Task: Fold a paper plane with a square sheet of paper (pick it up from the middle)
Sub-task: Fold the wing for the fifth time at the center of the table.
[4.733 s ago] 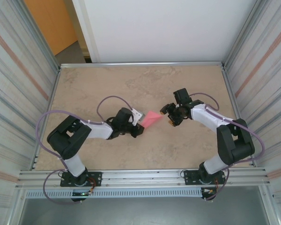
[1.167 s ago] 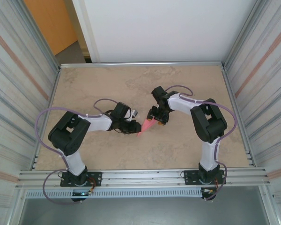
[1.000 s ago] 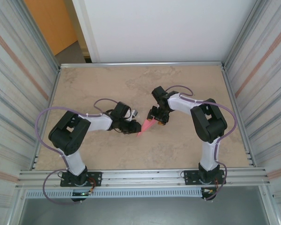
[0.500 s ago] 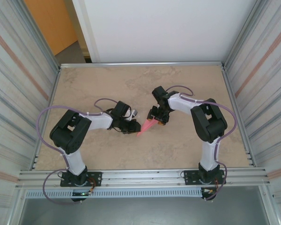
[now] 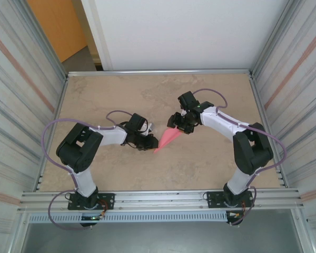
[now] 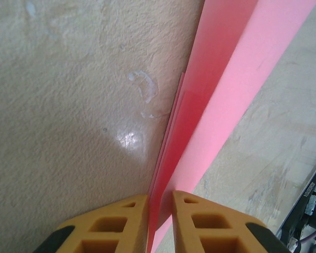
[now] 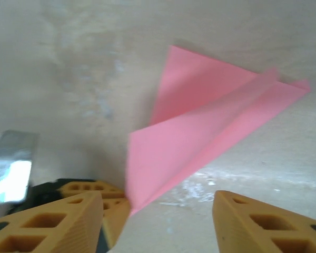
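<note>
The paper plane (image 5: 168,138) sat near the middle of the table (image 5: 110,95), a narrow pink dart folded along its crease with its point aimed near-left. The left gripper (image 5: 149,142) was clenched on that pointed end, and its orange fingers (image 6: 121,216) pressed the folded paper from both sides. The right gripper (image 5: 178,124) hung just beside the wider far-right end, jaws spread and grasping nothing.

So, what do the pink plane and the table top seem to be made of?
The paper plane: thin matte paper, judging by sharp creases and layered edges. The table: beige, mottled, stone-like surface with slight sheen; perhaps laminate, I cannot tell.
</note>
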`<state>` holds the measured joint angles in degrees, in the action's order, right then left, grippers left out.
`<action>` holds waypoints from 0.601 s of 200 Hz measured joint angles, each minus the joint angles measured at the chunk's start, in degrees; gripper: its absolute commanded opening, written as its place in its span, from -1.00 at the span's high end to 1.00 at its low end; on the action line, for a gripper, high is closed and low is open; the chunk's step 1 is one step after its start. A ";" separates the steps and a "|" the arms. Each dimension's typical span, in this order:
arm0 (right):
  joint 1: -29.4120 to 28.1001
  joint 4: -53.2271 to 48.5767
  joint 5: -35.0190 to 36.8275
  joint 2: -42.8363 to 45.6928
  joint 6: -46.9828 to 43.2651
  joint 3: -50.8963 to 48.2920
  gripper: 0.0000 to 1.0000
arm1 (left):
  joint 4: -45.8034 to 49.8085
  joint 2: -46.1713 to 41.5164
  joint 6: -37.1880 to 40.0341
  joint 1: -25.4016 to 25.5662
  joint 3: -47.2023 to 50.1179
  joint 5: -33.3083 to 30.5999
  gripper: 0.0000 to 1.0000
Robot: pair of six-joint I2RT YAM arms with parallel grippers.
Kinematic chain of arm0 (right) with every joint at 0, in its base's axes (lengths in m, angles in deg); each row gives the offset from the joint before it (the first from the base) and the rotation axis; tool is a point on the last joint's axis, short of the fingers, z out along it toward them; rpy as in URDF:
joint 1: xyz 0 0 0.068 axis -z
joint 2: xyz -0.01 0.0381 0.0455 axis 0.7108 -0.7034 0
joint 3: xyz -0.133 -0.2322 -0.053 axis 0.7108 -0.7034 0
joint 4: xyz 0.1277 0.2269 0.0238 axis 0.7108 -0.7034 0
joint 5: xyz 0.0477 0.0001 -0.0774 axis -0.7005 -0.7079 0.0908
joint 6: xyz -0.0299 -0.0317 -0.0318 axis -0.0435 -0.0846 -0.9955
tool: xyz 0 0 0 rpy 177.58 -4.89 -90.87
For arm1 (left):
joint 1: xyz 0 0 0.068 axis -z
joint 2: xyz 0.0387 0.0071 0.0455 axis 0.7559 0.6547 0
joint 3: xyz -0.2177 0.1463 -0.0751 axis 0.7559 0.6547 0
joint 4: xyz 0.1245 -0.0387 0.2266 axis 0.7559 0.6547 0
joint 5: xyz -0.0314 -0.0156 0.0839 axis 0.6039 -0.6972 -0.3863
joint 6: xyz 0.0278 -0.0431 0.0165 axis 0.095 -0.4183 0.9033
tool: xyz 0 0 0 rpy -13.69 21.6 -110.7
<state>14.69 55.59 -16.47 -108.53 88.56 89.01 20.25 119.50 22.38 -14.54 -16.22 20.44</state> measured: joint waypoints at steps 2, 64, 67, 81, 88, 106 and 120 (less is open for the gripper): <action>-0.09 0.24 -0.22 0.09 -0.13 0.00 0.04 | 0.02 0.02 0.00 0.00 -0.02 -0.02 0.58; -3.30 7.87 -6.75 -4.63 -0.83 -0.09 0.55 | 0.37 0.26 0.00 -0.02 -0.31 0.26 0.58; -3.28 8.00 -6.99 -4.98 -0.74 -0.09 0.55 | 0.44 0.26 0.00 -0.02 -0.35 0.26 0.58; -3.28 8.72 -7.69 -6.58 -0.79 -0.09 0.56 | 0.48 0.28 0.00 -0.02 -0.37 0.24 0.58; -3.23 8.96 -7.80 -7.13 -0.79 -0.09 0.57 | 0.48 0.31 0.00 -0.02 -0.37 0.24 0.58; -3.23 9.05 -7.87 -8.11 -0.79 -0.09 0.58 | 0.48 0.33 0.00 -0.02 -0.37 0.24 0.59; -3.13 9.18 -7.85 -8.48 -0.79 -0.11 0.59 | 0.50 0.37 0.00 -0.07 -0.37 0.28 0.60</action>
<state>11.57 64.77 -24.31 -117.01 87.77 88.90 20.75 119.87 22.38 -14.60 -16.59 20.72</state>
